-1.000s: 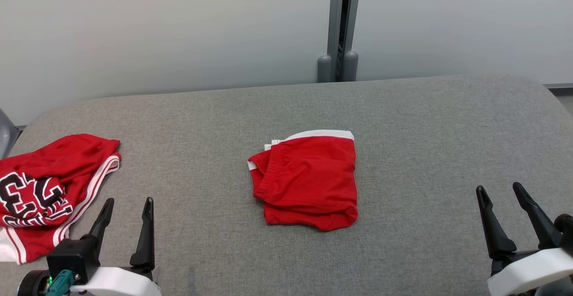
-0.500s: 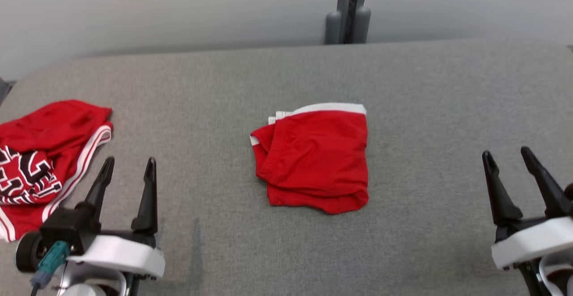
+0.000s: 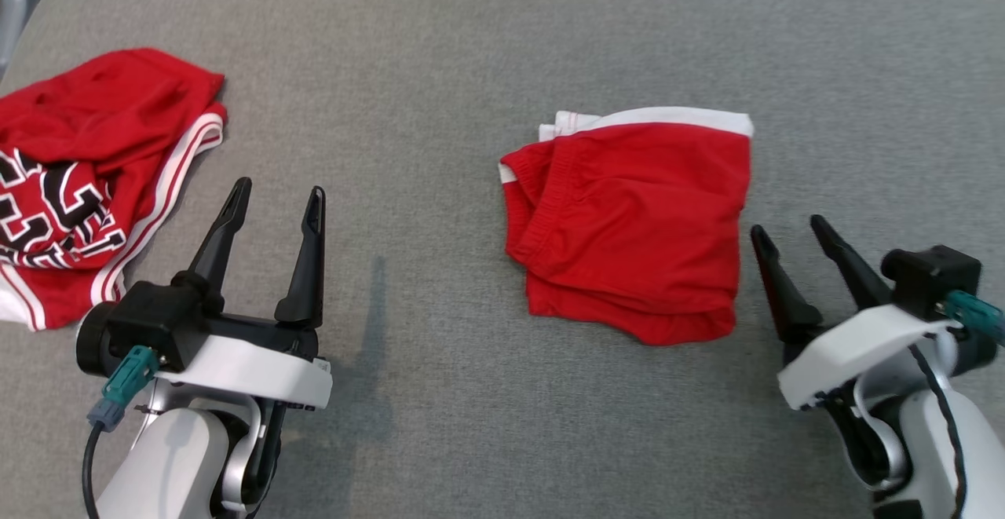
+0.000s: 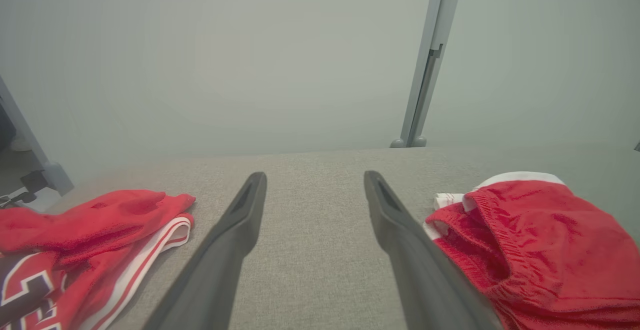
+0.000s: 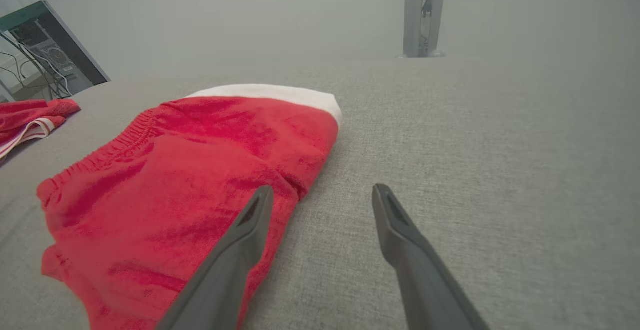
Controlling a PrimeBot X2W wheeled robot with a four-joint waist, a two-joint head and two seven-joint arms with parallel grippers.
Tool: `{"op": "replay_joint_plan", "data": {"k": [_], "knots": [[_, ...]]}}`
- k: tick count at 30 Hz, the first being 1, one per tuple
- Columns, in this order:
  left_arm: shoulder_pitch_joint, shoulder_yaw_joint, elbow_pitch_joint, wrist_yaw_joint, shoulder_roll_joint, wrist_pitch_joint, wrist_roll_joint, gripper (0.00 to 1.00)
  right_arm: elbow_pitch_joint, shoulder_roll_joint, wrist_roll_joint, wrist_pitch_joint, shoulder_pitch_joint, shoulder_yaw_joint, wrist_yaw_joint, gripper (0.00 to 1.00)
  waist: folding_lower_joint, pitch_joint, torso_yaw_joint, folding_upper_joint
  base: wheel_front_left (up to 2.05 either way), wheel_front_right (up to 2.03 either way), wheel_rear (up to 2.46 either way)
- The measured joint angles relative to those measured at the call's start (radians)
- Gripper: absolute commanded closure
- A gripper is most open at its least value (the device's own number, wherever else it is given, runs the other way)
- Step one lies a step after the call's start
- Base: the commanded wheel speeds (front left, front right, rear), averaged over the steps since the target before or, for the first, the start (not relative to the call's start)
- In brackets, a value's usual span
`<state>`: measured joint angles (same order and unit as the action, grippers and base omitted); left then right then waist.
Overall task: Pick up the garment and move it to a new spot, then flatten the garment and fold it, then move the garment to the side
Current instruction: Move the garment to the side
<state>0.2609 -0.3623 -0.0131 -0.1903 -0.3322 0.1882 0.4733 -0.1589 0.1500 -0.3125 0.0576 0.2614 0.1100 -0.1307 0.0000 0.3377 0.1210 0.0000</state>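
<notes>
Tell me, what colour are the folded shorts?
The shorts are red with white trim; head view best.

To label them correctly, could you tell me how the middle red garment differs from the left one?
The middle garment is folded compactly; the left garment lies crumpled. The middle garment is plain red with a white edge; the left garment bears black lettering and white stripes. Both are red.

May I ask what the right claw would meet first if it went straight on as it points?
Probably the right edge of the folded red shorts: the open right claw angles slightly toward them, one finger lined up with that edge, the other over bare grey surface. Its height is unclear.
</notes>
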Motion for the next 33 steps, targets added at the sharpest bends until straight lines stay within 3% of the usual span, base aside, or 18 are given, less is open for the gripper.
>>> {"op": "replay_joint_plan", "data": {"k": [6, 12, 13, 14, 16, 23, 33], "knots": [[0.032, -0.012, 0.052, 0.022, 0.020, 0.020, 0.002, 0.00, -0.139, -0.016, -0.067, -0.013, 0.085, 0.089, 0.000, 0.00, 0.0000, 0.048, 0.043, 0.0000, 0.00, 0.00, 0.00], [0.043, -0.016, 0.084, 0.031, 0.030, 0.036, 0.002, 0.00, -0.179, 0.011, -0.137, 0.043, 0.109, 0.146, 0.000, 0.00, 0.0000, 0.053, 0.055, 0.0000, 0.00, 0.00, 0.00], [0.045, -0.016, 0.087, 0.032, 0.030, 0.038, 0.002, 0.00, -0.178, 0.015, -0.149, 0.052, 0.109, 0.149, 0.000, 0.15, 0.0000, 0.052, 0.053, 0.0000, 0.00, 0.00, 0.00], [0.047, -0.016, 0.090, 0.032, 0.030, 0.040, 0.002, 0.00, -0.174, 0.018, -0.159, 0.061, 0.109, 0.151, 0.000, 0.56, 0.0000, 0.051, 0.051, 0.0000, 0.00, 0.00, 0.00], [0.050, -0.016, 0.094, 0.036, 0.029, 0.041, 0.002, 0.00, -0.164, 0.026, -0.168, 0.067, 0.108, 0.154, 0.000, 1.00, 0.0000, 0.049, 0.043, 0.0000, 0.00, 0.00, 0.00], [0.052, -0.012, 0.098, 0.038, 0.019, 0.048, 0.002, 0.00, -0.130, 0.076, -0.150, 0.079, 0.101, 0.154, 0.000, 1.00, 0.0000, 0.038, -0.005, 0.0000, 0.00, 0.00, 0.00], [0.051, -0.007, 0.057, 0.028, -0.017, 0.028, -0.007, 0.00, -0.105, 0.159, -0.134, 0.063, 0.068, 0.123, 0.000, 1.00, 0.0000, 0.023, -0.130, 0.0000, 0.00, 0.00, 0.00]]}}
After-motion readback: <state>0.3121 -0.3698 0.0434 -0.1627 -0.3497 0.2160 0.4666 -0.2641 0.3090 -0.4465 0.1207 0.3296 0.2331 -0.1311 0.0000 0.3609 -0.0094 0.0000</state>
